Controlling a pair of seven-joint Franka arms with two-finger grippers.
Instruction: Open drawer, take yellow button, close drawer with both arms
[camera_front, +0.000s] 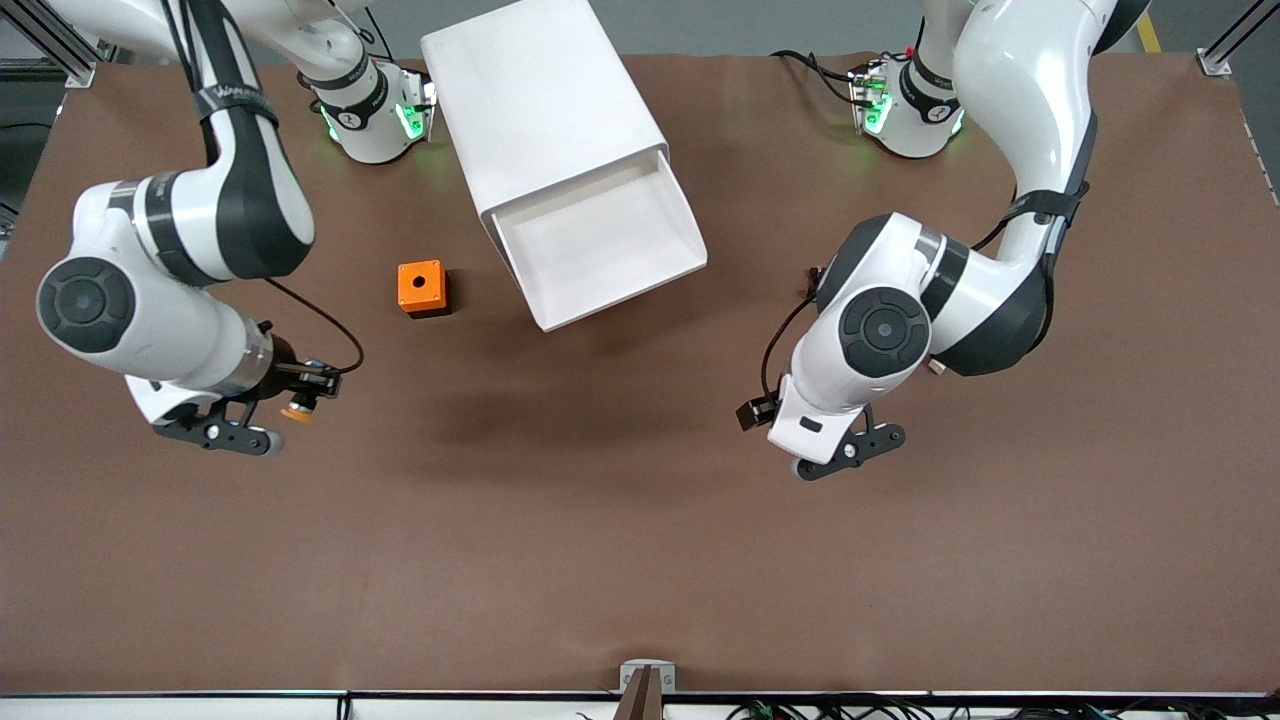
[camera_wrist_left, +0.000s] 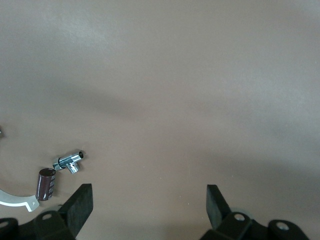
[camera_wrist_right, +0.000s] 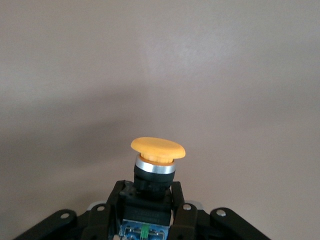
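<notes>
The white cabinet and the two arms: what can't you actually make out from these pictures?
- Cabinet, front view: seen from above, so only the open drawer shows; lower drawers are hidden beneath it.
- Button, right wrist view: the right gripper, shut on it, covers its rear block.
- Left gripper, left wrist view: jaws open, cut off by the picture's edge.
- Small metal parts, left wrist view: too small to identify.

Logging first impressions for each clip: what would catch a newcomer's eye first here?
Probably the white cabinet lying near the arms' bases with its drawer pulled open and apparently empty. Next, the right gripper, over bare table at the right arm's end, shut on the orange-capped button. The orange cube sits beside the drawer; the left gripper hangs open.
</notes>
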